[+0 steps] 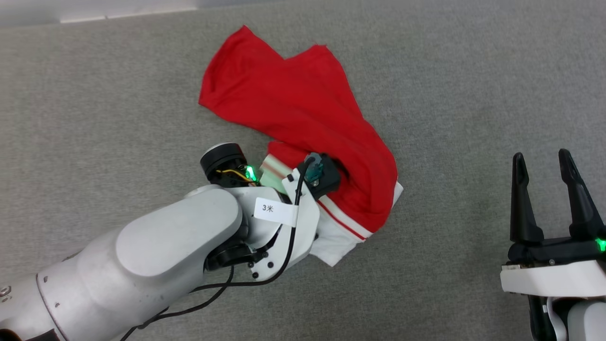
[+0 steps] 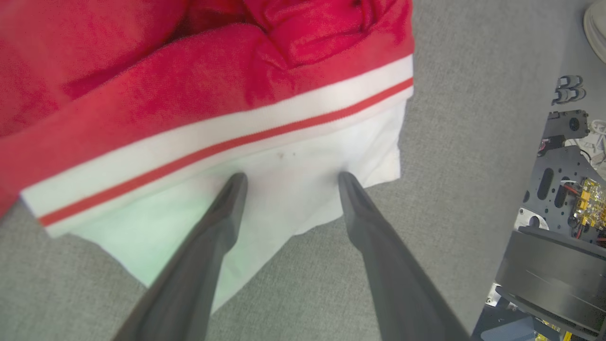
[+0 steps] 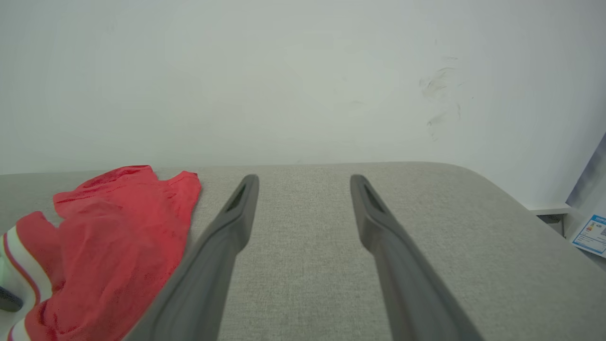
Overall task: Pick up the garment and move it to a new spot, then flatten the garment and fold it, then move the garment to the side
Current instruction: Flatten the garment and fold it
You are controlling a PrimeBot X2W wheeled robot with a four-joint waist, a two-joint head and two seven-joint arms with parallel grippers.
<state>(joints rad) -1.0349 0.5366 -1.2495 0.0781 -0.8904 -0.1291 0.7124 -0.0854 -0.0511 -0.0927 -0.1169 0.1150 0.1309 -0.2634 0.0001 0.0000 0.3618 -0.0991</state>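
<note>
The left end effector (image 2: 292, 176) stands with its two dark fingers spread wide and nothing between them. In its wrist view the tips lie over the white sleeve (image 2: 303, 203) of the garment (image 2: 189, 71), just below the thin red and white stripes; whether they press the cloth or hang just above it cannot be told. In the head view this arm's pale wrist covers the near edge of the shirt, with the sleeve (image 1: 338, 241) showing from under it. The right end effector (image 1: 541, 156) is also wide and holds nothing; it sits at the lower right, well apart from the cloth, fingers pointing over bare grey surface toward the wall (image 3: 284, 71). The garment (image 1: 303, 109) lies crumpled in a loose heap near the middle of the grey table (image 1: 94, 94), its red body bunched and doubled over itself, one white sleeve sticking out toward the robot. As I judge it, the task is at its first step: the grasp for the pick-up is lined up but not closed. Lifting, moving to a new spot, flattening, folding and setting aside all remain.
</note>
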